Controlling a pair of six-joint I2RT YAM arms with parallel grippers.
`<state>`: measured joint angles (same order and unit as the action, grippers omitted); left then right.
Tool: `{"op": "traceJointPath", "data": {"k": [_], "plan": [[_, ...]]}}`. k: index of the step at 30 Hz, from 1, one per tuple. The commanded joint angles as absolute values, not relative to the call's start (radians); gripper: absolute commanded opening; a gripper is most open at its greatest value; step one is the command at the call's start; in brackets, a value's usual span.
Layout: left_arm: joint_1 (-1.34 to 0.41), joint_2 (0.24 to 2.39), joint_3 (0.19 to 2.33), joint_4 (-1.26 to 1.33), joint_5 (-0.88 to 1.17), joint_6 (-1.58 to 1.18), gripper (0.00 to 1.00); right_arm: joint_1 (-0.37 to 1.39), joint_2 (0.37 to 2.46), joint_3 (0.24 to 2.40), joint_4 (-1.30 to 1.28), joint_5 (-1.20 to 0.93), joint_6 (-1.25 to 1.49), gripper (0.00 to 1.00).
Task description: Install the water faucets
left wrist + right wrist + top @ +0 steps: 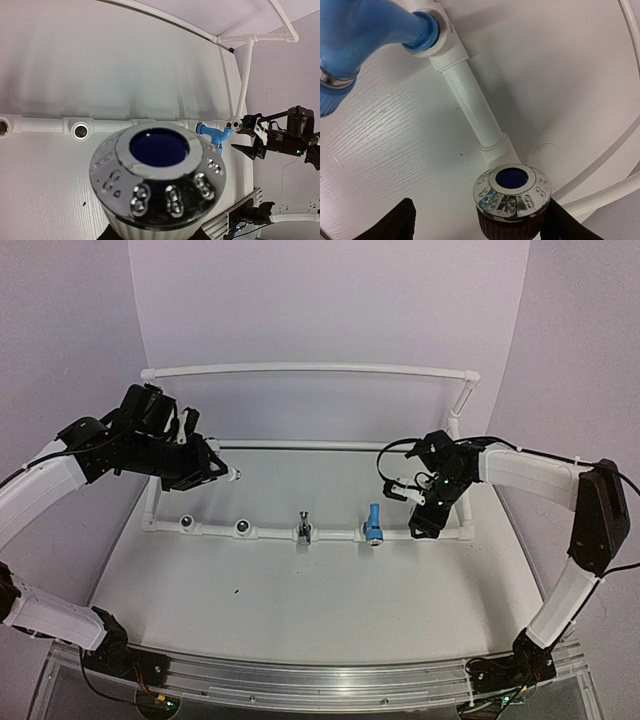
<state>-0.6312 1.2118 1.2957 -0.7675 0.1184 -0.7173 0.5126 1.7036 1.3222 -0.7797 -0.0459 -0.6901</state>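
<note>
We hold a faucet in the left claw. The left gripper (pixel 218 471) is clamped on the white faucet (pixel 157 185), its chrome end leading. An open socket (pixel 80 130) of the pipe frame (pixel 270 531) lies ahead and below, nearer this arm than the other. The right gripper (pixel 477 222) is open at the reddish-brown faucet (pixel 512 202), just beside the frame's end fitting (pixel 499 150) and apart from the installed light blue faucet (pixel 355 45).

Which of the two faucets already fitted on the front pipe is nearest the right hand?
The light blue plastic faucet, rightmost on the white PVC pipe; the chrome metal faucet sits one socket further left, away from the right hand.
</note>
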Motion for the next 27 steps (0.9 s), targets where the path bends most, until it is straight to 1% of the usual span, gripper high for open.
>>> {"op": "traceJointPath", "data": {"k": [1, 4, 6, 9, 14, 18, 20, 23, 24, 25, 27], "plan": [[-0.627, 1.208, 1.282, -0.732, 0.091, -0.692, 0.00, 0.512, 1.662, 1.273, -0.868, -0.145, -0.675, 0.74], [-0.627, 1.209, 1.265, -0.723, 0.091, -0.692, 0.00, 0.513, 1.643, 1.241, -0.894, -0.193, -0.673, 0.68], [-0.627, 1.209, 1.257, -0.718, 0.091, -0.693, 0.00, 0.519, 1.628, 1.221, -0.915, -0.221, -0.674, 0.66], [-0.627, 1.214, 1.253, -0.720, 0.088, -0.689, 0.00, 0.553, 1.594, 1.188, -0.936, -0.242, -0.674, 0.64], [-0.627, 1.221, 1.243, -0.715, 0.091, -0.687, 0.00, 0.709, 1.518, 1.128, -0.946, -0.216, -0.638, 0.63], [-0.627, 1.230, 1.243, -0.712, 0.092, -0.682, 0.00, 0.735, 1.500, 1.140, -0.960, -0.241, -0.608, 0.64], [-0.627, 1.233, 1.243, -0.715, 0.093, -0.677, 0.00, 0.735, 1.489, 1.161, -0.984, -0.248, -0.612, 0.68], [-0.628, 1.228, 1.235, -0.730, 0.095, -0.676, 0.00, 0.734, 1.453, 1.208, -0.996, -0.284, -0.604, 0.88], [-0.627, 1.224, 1.228, -0.734, 0.097, -0.674, 0.00, 0.734, 1.437, 1.229, -0.996, -0.303, -0.601, 0.93], [-0.627, 1.220, 1.220, -0.741, 0.096, -0.674, 0.00, 0.733, 1.420, 1.255, -0.993, -0.321, -0.599, 0.96], [-0.627, 1.213, 1.202, -0.767, 0.081, -0.677, 0.00, 0.726, 1.403, 1.311, -0.993, -0.365, -0.588, 0.98]]}}
